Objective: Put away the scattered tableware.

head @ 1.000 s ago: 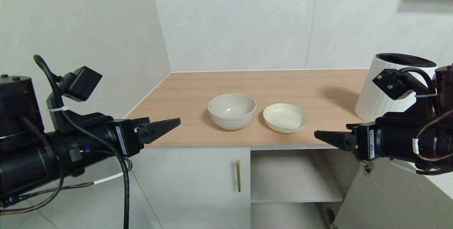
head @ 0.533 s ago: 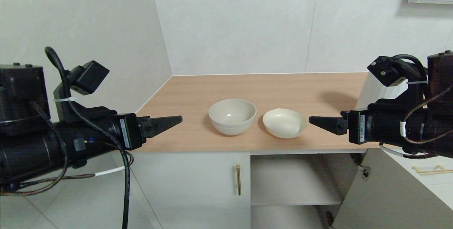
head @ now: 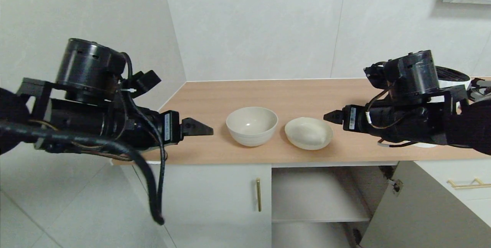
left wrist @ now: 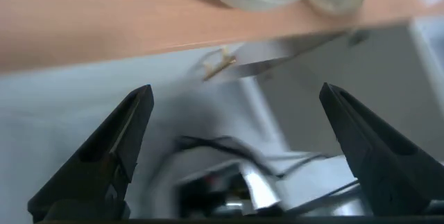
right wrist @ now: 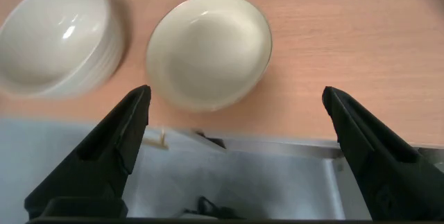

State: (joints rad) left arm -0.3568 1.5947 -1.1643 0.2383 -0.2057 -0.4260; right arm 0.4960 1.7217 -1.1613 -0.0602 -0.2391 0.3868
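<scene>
1. Setting: a wood-topped bench (head: 291, 94) runs into a corner of pale tiled wall (head: 253, 29).
2. Below the bench: on the left, a closed cupboard door (head: 215, 202) with a slim brass handle (head: 258, 194). To its right is an open compartment crossed by a shelf (head: 318, 213), its own door (head: 422, 209) swung out to the right.
3. Deep bowl (head: 251, 125): cream, upright, standing on the bench near the front edge, above the closed cupboard door.
4. Shallow bowl (head: 308, 133): cream, upright, just beside the deep bowl on its right. A narrow gap separates the two, and it stands above the open compartment.
5. Left end effector (head: 199, 129): held level at the bench's front left corner, pointing toward the deep bowl and apart from it. In the left wrist view its two dark fingers (left wrist: 118, 154) stand spread wide with nothing between them; both bowls lie ahead, at the bench edge.
6. Right end effector (head: 332, 117): held over the bench close by the right rim of the shallow bowl, pointing left. In the right wrist view its fingers (right wrist: 111, 154) are likewise spread wide and grip nothing, and the shallow bowl lies ahead between their lines.
7. White ribbed container (head: 456, 75): stands at the bench's right end, largely hidden behind the right arm.
</scene>
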